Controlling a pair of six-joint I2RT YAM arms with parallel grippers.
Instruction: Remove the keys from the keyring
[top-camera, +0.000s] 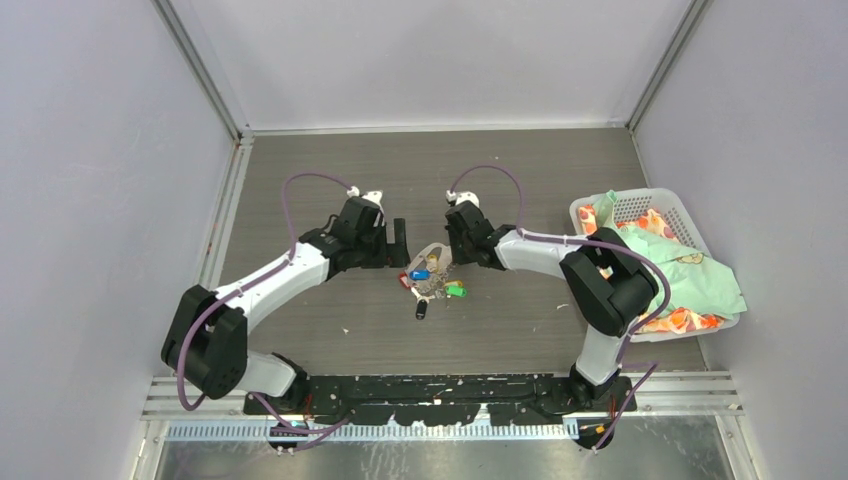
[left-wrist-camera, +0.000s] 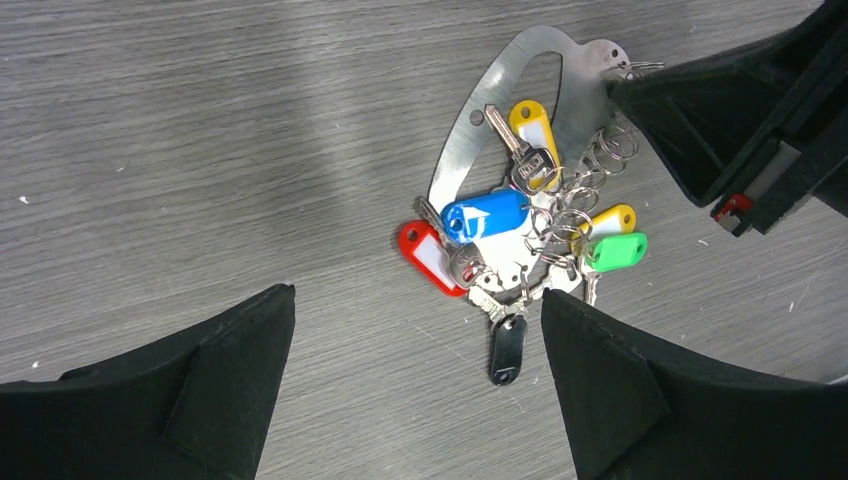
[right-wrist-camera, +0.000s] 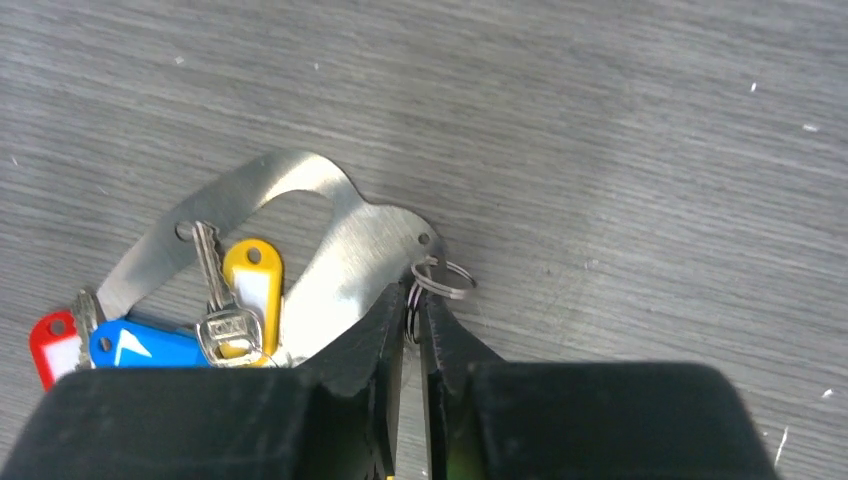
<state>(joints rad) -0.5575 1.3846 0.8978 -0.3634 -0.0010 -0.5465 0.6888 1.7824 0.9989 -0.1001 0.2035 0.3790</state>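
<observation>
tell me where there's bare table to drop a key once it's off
Free: the table strip beyond both grippers, and the patch between the keys and the arm bases. Crowded: the middle, where the left gripper and right gripper, pinching a ring, flank the keyring.

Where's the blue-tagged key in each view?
Top external: the blue-tagged key is at table centre, on the left of the bunch.
Left wrist: mid-frame, just right of the red tag.
Right wrist: bottom-left, partly cut off by the finger.
Shared landmark: the keyring plate, with the split ring at its corner pinched by the right gripper.
</observation>
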